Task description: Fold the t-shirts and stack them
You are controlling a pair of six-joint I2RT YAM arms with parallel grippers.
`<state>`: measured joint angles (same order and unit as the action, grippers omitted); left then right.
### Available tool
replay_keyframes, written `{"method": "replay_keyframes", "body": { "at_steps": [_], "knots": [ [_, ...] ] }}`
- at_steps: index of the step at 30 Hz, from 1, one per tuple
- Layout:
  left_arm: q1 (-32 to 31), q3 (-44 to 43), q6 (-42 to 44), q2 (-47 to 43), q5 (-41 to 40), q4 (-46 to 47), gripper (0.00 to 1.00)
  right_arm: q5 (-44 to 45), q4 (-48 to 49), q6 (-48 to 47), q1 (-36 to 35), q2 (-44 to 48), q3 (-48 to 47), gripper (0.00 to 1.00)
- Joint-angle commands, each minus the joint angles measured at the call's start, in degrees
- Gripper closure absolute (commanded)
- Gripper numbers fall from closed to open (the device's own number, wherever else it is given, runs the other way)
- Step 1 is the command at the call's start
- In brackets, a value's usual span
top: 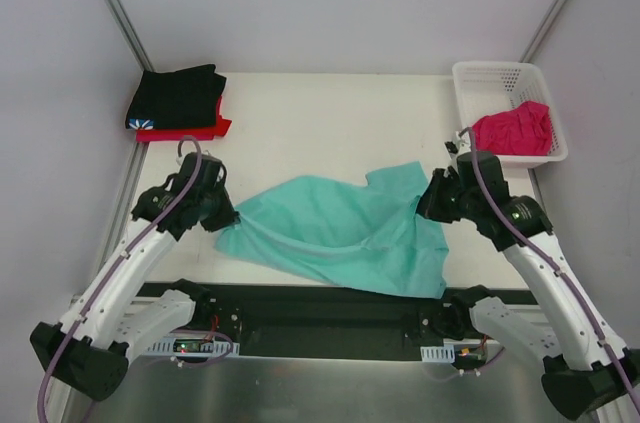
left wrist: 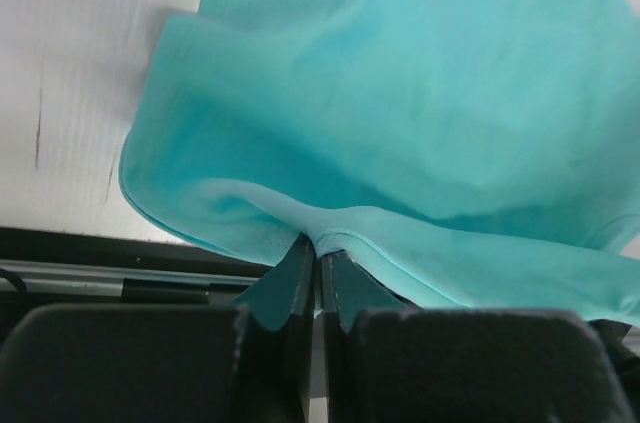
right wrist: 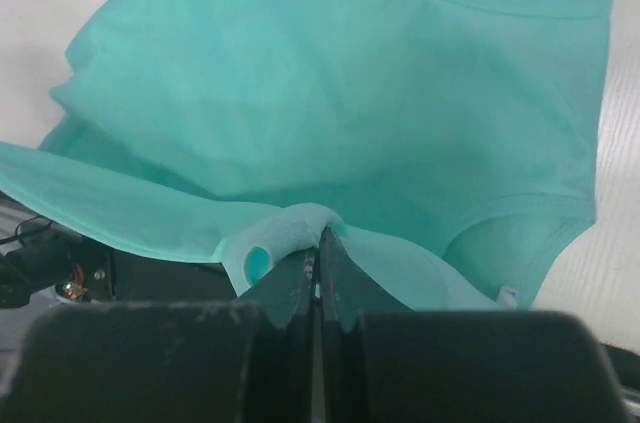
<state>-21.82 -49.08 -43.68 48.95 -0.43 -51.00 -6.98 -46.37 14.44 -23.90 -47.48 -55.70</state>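
Teal-green t-shirt (top: 340, 228) lies spread and rumpled across the near middle of the surface (top: 330, 113), its near edge overlapping the dark strip (top: 320, 308) at the front. Left claw (top: 226, 215) is pinched tight on its left edge, and right claw (top: 424, 205) is pinched tight on its right edge. Black t-shirt (top: 180, 95) sits folded on top of the red t-shirt (top: 218, 130) at the far left corner. Magenta-pink t-shirt (top: 515, 130) lies crumpled in the white basket (top: 490, 73) at the far right.
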Motion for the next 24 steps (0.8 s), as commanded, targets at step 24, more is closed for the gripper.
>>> {"method": "replay_keyframes", "body": {
  "at_steps": [24],
  "knots": [
    [1.7, -65.5, 23.4, 20.2, -8.1, 29.7, 1.00, -13.7, 24.9, -15.3, 11.8, -26.7, -67.2, 0.99]
  ]
}}
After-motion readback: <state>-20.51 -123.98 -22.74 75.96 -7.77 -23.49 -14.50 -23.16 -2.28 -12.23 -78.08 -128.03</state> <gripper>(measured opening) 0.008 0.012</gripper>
